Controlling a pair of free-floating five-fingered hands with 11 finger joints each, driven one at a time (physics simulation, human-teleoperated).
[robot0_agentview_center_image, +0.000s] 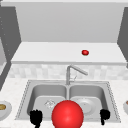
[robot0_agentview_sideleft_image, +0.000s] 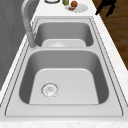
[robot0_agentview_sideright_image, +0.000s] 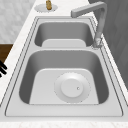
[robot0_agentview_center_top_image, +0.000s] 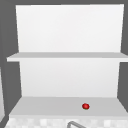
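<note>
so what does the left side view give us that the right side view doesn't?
Left side view: drain strainer in the near basin, plate of food on the far counter.
Right side view: white plate, seen whole, flat in the near basin; dish with something brown on the far counter.
Both: double sink, faucet, a hand off the sink's front edge.

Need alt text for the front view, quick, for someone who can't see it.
A large red ball fills the foreground before a double steel sink, flanked by the left robot hand and right robot hand. A small red object sits on the shelf above the faucet.
</note>
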